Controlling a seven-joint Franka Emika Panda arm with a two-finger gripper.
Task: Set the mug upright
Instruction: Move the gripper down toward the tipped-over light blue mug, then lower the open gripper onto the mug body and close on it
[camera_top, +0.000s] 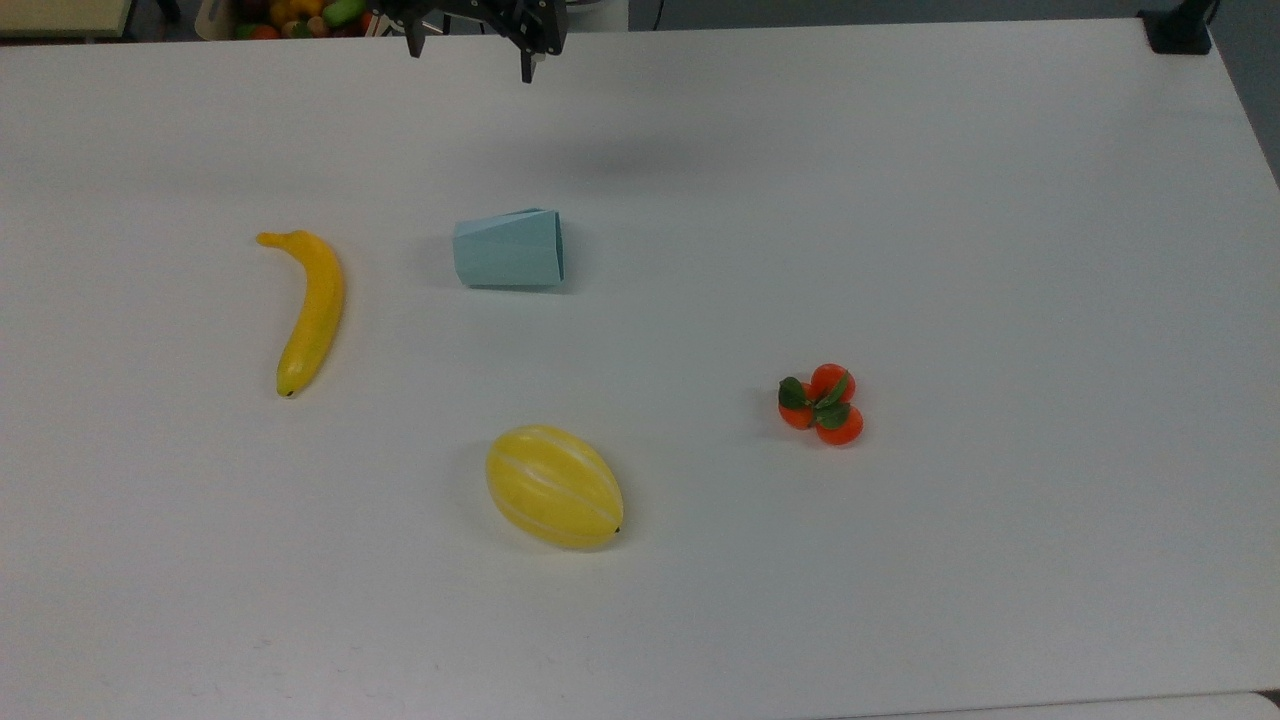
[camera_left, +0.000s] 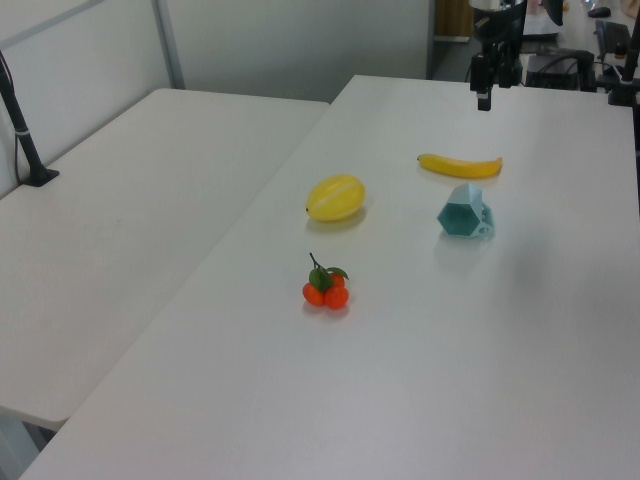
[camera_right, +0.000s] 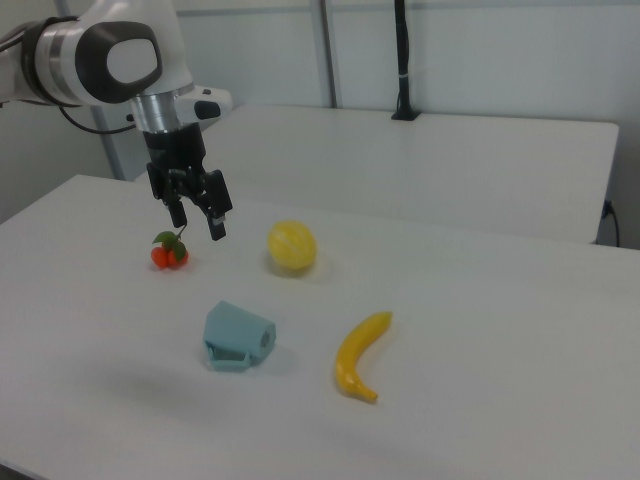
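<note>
Your table (camera_top: 900, 200) is a broad, smooth white slab, so the mug (camera_top: 508, 261), lying on its side near the middle between the banana (camera_top: 311, 308) and the open stretch on the top view's right, could skid or roll off a facet if you nudge it before closing. The melon (camera_top: 553, 486) is round and waxy-looking; the tangerine cluster (camera_top: 822, 404) sits well apart. The mug looks like thin, hard, angular plastic, though that's my guess. Your gripper (camera_right: 197, 220) hangs high above the table, jaws spread and empty; a pinch across slanted facets may slip.
</note>
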